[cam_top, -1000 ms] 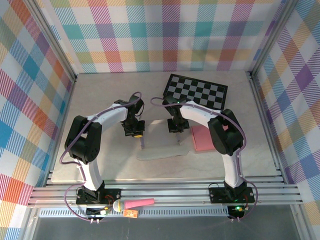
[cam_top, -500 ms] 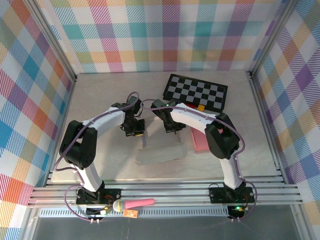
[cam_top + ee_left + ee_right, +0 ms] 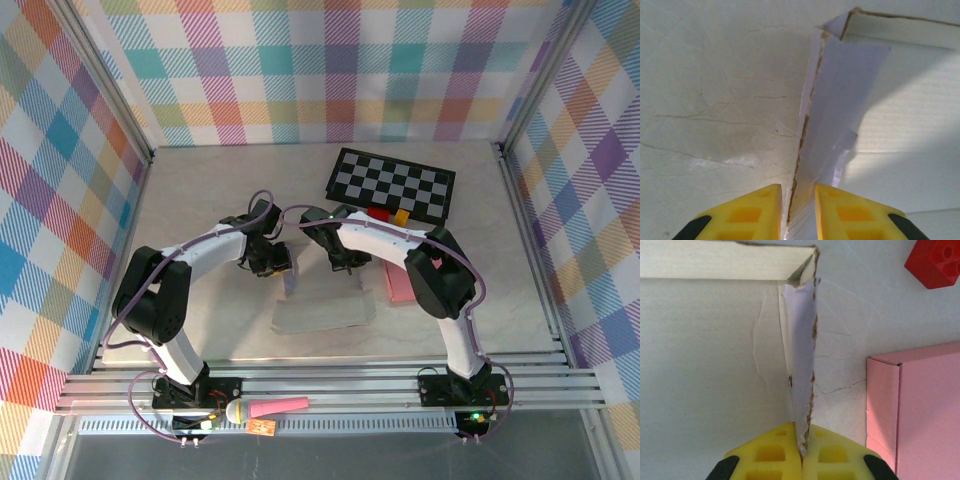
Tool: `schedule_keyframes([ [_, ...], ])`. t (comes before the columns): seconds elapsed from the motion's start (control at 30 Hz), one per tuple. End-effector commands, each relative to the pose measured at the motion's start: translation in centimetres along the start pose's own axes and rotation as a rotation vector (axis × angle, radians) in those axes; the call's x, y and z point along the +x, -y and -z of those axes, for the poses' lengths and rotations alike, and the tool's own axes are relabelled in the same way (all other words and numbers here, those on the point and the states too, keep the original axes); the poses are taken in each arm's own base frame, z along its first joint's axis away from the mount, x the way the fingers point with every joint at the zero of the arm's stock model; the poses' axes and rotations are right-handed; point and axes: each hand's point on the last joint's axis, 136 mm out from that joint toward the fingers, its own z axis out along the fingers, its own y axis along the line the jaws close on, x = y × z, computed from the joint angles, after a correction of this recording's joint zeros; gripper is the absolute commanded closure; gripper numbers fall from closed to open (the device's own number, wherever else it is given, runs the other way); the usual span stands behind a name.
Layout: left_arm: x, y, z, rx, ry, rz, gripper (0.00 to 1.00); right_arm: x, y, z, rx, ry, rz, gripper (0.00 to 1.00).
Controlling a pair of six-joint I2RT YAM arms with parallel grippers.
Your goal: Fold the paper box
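Note:
The white paper box [image 3: 325, 315] lies flat on the table with a side flap raised at each end. My left gripper [image 3: 281, 266] straddles the left flap [image 3: 832, 100]. Its yellow jaws stand slightly apart around the flap's lower edge, with a gap on the left side [image 3: 798, 192]. My right gripper [image 3: 349, 266] is shut on the torn bottom edge of the right flap [image 3: 801, 350], pinching it upright [image 3: 802, 435]. The box's far wall [image 3: 715, 260] stands along the top of the right wrist view.
A pink box [image 3: 400, 282] lies just right of the right gripper, close to the flap [image 3: 920, 405]. A checkerboard [image 3: 392, 183] sits behind, with a red brick [image 3: 379, 212] and an orange brick [image 3: 401, 215] at its front edge.
The left jaws have parted from a tight pinch on the left flap. Both wrists have turned slightly. The right grip is unchanged.

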Motion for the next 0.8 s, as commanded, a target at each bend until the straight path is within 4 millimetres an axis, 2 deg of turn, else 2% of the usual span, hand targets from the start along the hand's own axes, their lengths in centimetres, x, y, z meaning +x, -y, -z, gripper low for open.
schedule_keyframes([
  [0.0, 0.2, -0.4, -0.8, -0.012, -0.014, -0.001, 0.75, 0.2, 0.1, 0.2, -0.009, 0.001, -0.002, 1.00],
  [0.37, 1.5, -2.0, -2.2, -0.062, -0.042, -0.002, 0.75, 0.3, -0.4, 0.1, -0.034, -0.005, -0.015, 1.00],
  [0.5, 1.4, -2.5, -2.2, -0.109, -0.025, -0.018, 0.84, 0.5, -0.3, -0.3, -0.025, -0.012, -0.011, 1.00],
  [0.57, 1.2, -2.3, -1.9, -0.121, -0.006, -0.019, 0.91, 0.7, -0.2, -0.6, -0.016, -0.024, -0.018, 1.00],
  [0.77, 0.9, -0.7, -0.8, -0.119, 0.041, -0.036, 0.99, 1.3, 0.1, -2.2, -0.002, -0.071, -0.016, 1.00],
])
